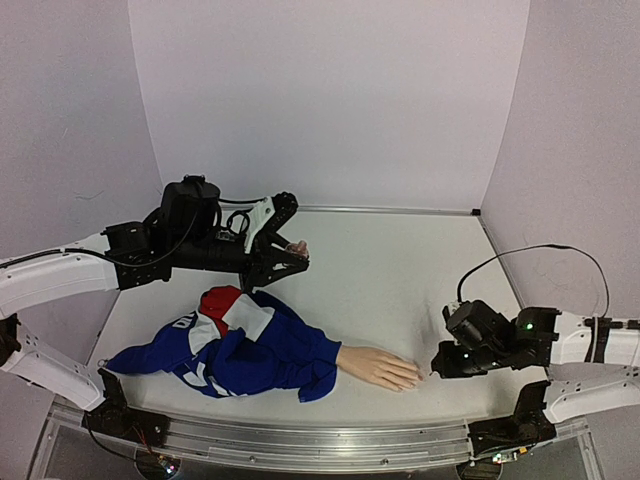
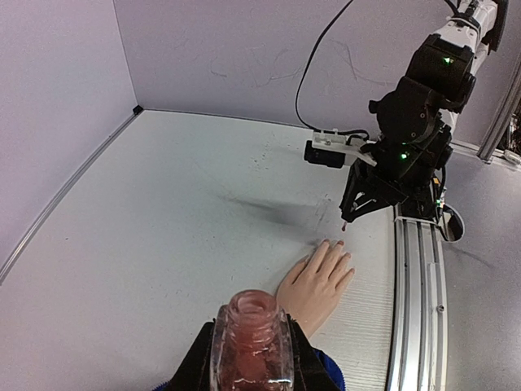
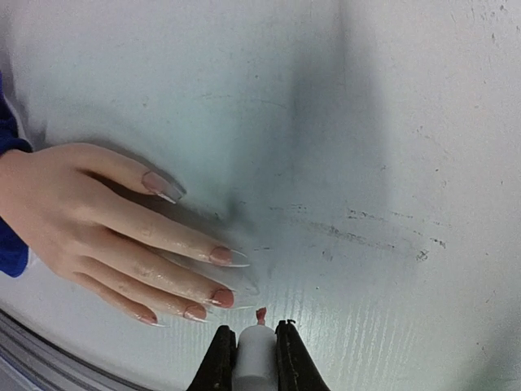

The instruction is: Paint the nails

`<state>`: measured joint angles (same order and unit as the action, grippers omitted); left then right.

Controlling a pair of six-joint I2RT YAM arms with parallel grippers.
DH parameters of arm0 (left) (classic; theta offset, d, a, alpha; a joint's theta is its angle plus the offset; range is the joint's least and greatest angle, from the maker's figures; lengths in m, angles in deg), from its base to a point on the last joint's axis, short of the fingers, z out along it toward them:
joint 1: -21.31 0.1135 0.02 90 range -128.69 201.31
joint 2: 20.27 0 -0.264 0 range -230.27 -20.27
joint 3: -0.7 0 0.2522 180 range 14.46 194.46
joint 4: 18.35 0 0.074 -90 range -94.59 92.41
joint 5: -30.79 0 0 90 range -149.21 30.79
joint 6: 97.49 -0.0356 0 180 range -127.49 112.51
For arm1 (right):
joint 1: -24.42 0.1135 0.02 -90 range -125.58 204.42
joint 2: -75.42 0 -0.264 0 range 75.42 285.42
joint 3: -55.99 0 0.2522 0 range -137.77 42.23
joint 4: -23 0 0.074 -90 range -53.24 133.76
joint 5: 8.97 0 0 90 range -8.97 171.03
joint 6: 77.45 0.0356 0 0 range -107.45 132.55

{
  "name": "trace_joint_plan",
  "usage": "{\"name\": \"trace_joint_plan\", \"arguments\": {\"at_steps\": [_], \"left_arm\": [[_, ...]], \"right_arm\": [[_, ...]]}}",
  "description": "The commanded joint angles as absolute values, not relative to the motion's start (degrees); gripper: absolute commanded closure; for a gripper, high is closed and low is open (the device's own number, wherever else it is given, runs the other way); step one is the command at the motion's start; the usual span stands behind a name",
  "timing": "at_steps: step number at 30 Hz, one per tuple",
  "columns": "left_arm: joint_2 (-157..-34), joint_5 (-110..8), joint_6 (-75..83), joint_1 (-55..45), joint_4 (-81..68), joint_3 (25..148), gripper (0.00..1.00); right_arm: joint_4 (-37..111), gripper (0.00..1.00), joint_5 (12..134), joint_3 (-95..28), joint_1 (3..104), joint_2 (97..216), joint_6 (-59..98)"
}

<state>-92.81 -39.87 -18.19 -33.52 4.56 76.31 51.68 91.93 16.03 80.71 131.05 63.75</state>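
While the right pincer (image 3: 258, 349) is clenched on the white stem of a small brush (image 3: 261, 314), the brush's reddish tip hangs just beside the fingertips of the mannequin hand (image 3: 81, 220). In the right wrist view it sits at about 4 o'clock from the nearest nail and, as far as that view shows, does not touch it. The hand lies palm down at roughly 5 o'clock on the worktop (image 1: 400, 270), fingers pointing toward 3 o'clock, its arm in a crumpled blue sleeve (image 1: 260, 360) running off toward 9 o'clock. The nails (image 3: 222, 257) are long, pointed and glossy; two or three look pinkish-red, though I cannot tell whether that is fresh polish. At 10 o'clock from the hand and well apart from it, the left pincer (image 1: 288, 252) is grasping the polish bottle (image 2: 252, 338), its mouth uncapped. I judge the nails stiff and slick, not things to grip at all: only the soft bristles should meet them, drawn lightly. The mannequin hand is probably light and could slide on the smooth worktop under a firm push. Any steadying is best taken at the wrist or sleeve, never at the thin nail tips, which look liable to snap.
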Motion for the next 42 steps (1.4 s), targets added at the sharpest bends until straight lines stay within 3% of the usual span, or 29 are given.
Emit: {"name": "trace_joint_plan", "arguments": {"at_steps": [1, 42], "left_arm": [[-92.2, -39.1, -19.0, -33.8, 3.0, 78.5, 1.0], [-91.9, -39.3, -19.1, -33.8, 3.1, 78.1, 1.0]], "right_arm": [[52.3, 1.0, 90.7, 15.2, 81.0, 128.6, 61.5], [47.7, 1.0, 88.1, 16.0, 81.0, 137.2, 62.0]]}}
